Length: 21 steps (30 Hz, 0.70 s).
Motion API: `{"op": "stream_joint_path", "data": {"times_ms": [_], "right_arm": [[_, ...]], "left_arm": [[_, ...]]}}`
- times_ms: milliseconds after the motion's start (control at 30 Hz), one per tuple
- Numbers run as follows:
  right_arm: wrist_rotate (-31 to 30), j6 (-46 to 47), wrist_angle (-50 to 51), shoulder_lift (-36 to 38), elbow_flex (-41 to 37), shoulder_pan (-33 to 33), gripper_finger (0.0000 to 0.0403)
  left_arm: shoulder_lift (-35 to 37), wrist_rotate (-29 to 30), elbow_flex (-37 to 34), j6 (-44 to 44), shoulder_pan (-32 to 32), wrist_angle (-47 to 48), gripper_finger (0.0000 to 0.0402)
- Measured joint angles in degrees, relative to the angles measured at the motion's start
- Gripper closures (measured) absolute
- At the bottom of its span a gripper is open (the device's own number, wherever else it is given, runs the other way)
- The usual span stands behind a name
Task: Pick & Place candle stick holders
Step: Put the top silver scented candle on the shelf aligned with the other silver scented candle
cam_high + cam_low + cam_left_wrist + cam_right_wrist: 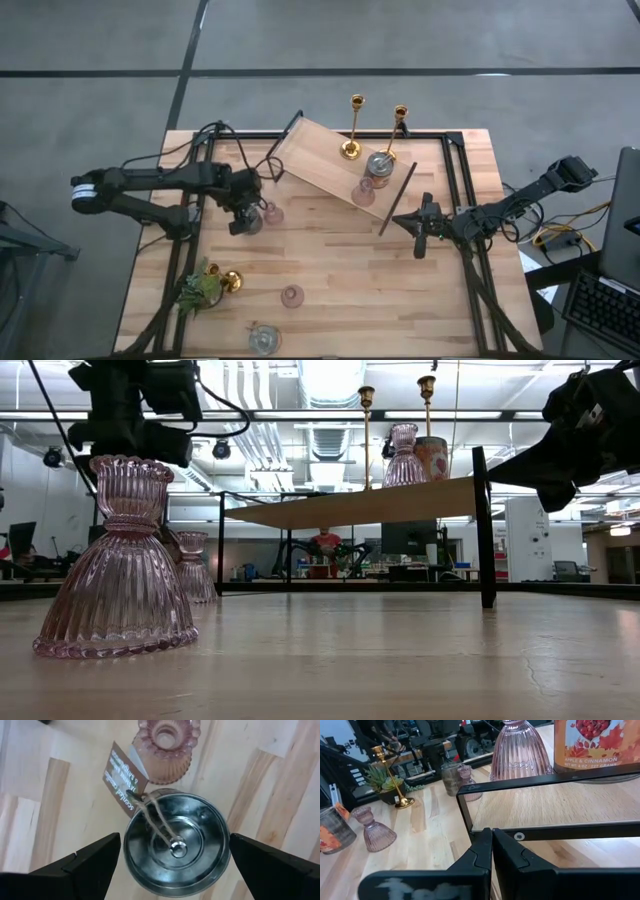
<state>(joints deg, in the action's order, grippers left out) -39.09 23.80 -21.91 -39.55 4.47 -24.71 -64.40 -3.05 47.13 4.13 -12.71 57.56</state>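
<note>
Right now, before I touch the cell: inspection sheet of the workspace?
Surface: wooden table, with a raised shelf at its far side.
Job's things: two gold candlesticks, a pink cup and a lidded jar on the shelf; on the table, two pink cups, a tagged tin-lid jar, another candle jar and a third gold candlestick.
Clutter: green plant.
Grippers: left gripper open, straddling the tin-lid jar; right gripper shut, empty, by the shelf frame.
Cables: loops by the left arm; a bundle off the right edge.
Surroundings: grey floor; keyboard.
</note>
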Motion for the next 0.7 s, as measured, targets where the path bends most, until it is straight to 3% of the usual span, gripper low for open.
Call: {"op": "stream_joint_path", "data": {"times_ms": [467,700], "right_arm": [[0.00,0.25,0.09,0.00,-0.13,0.00,0.0394],[-0.02,0.25,0.09,0.02,-0.13,0.00,0.0394]], "left_arm": [[0.13,-1.14,0.65,0.21,0.02,1.76,0.0025],[0.20,-5.00,0.42,2.18,0.11,1.52,0.0025]]}}
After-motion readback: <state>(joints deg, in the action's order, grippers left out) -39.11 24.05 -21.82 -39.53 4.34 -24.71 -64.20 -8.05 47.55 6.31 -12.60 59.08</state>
